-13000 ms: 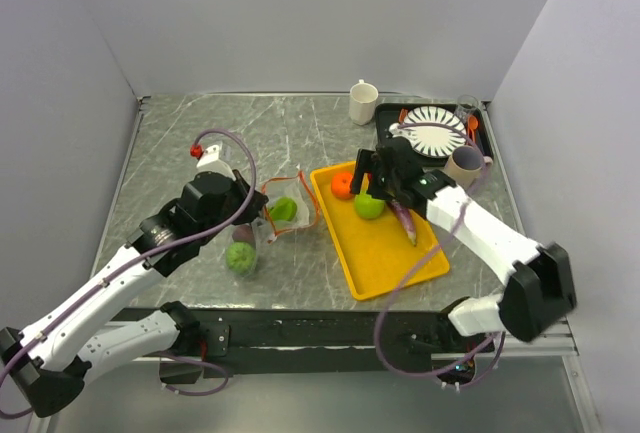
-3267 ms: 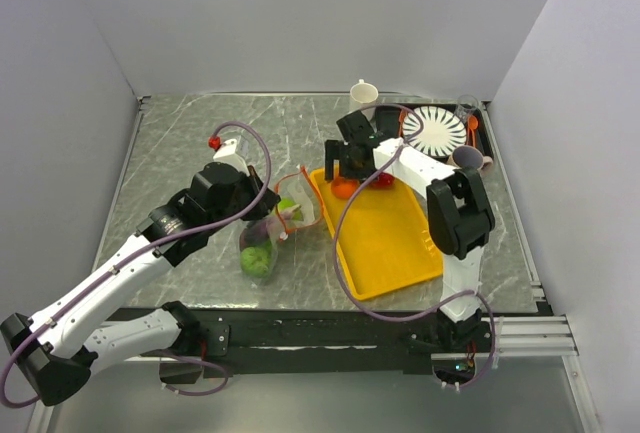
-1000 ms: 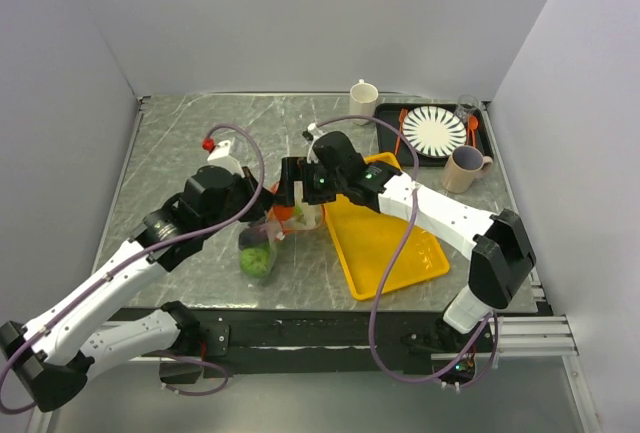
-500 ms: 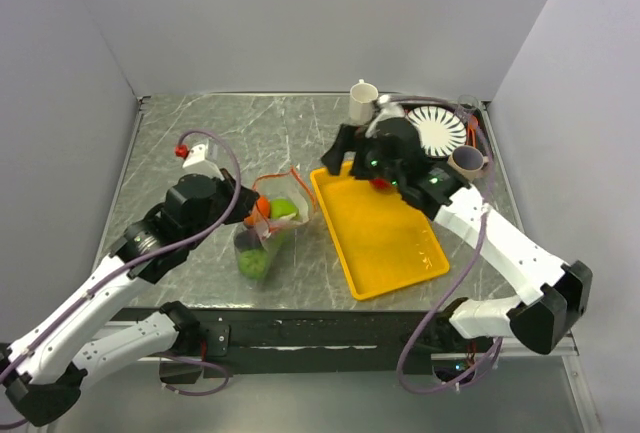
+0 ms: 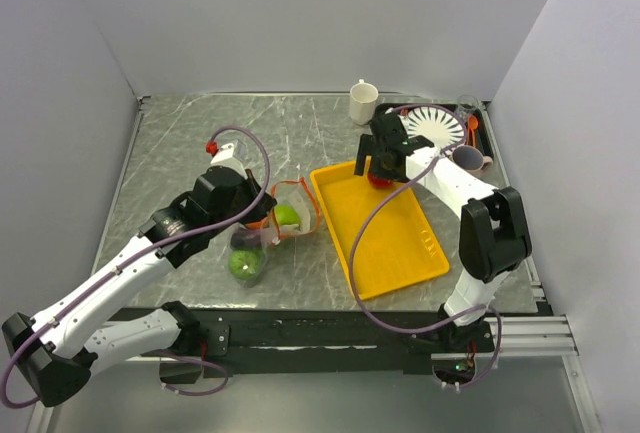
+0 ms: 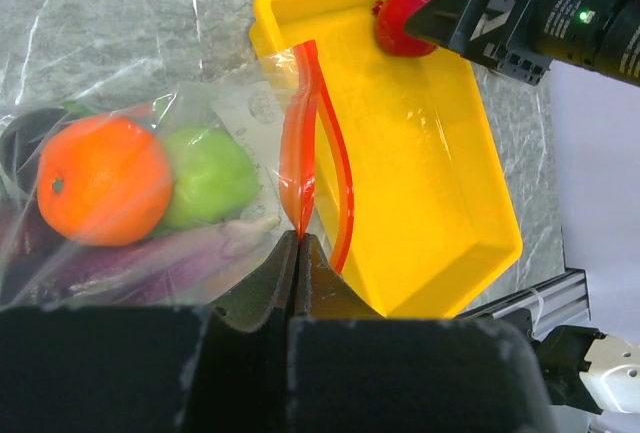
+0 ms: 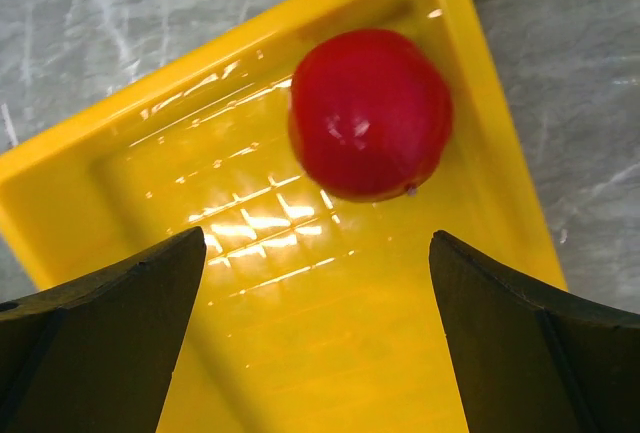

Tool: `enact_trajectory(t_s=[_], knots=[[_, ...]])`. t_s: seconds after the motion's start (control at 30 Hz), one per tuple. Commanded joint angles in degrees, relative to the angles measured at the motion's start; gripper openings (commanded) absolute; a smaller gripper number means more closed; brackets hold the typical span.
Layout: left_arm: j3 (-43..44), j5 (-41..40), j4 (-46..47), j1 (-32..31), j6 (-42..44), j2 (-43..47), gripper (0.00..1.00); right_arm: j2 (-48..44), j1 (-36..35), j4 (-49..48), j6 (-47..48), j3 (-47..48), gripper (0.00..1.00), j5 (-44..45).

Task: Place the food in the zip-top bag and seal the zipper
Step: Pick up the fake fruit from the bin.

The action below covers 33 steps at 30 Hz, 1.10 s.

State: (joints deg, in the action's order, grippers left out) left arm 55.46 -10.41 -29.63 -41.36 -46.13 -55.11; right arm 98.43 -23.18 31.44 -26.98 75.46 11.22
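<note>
Zip-top bag (image 6: 215,113) lies on the bench (image 5: 180,143) just left of the yellow tray (image 5: 395,243), with its mouth turned toward the tray. The left pincer (image 6: 300,245) is clamped tight on the orange-red zipper (image 6: 296,158), pinching one lip and lifting it so the mouth gapes in a loop. That hold seems meant to keep the opening wide and steady for the other arm.

Through the clear plastic show an orange fruit (image 6: 98,181), a green fruit (image 6: 210,178) touching it, and a dark purple one (image 6: 150,265) beneath them. The top view shows another green fruit (image 5: 241,264) deeper in the bag.

One red fruit (image 7: 370,113) sits outside the bag, in the far corner of the tray near its wall. The right pincer (image 7: 318,253) hangs directly over it, jaws spread as wide as they go and gripping nothing, one finger to each side of the fruit. It looks set to descend and close on it. Sealing cannot start while the mouth is held apart.
</note>
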Motion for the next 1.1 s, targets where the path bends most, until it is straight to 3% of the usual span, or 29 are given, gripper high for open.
enact_trajectory(t_s=[0.0,0.8,1.07], knots=[[-0.44,-0.31,2.12,0.14,0.69,1.06,0.01,1.31,0.15,0.46,0.97,5.57,1.0,3.44],[0.35,0.66,2.56,0.14,0.78,0.01,0.01,12.48,3.14,0.9,1.94,11.64,1.0,4.25],[0.26,0.83,2.47,0.23,1.04,0.09,0.01,13.1,3.32,1.08,1.76,9.97,0.89,4.16]])
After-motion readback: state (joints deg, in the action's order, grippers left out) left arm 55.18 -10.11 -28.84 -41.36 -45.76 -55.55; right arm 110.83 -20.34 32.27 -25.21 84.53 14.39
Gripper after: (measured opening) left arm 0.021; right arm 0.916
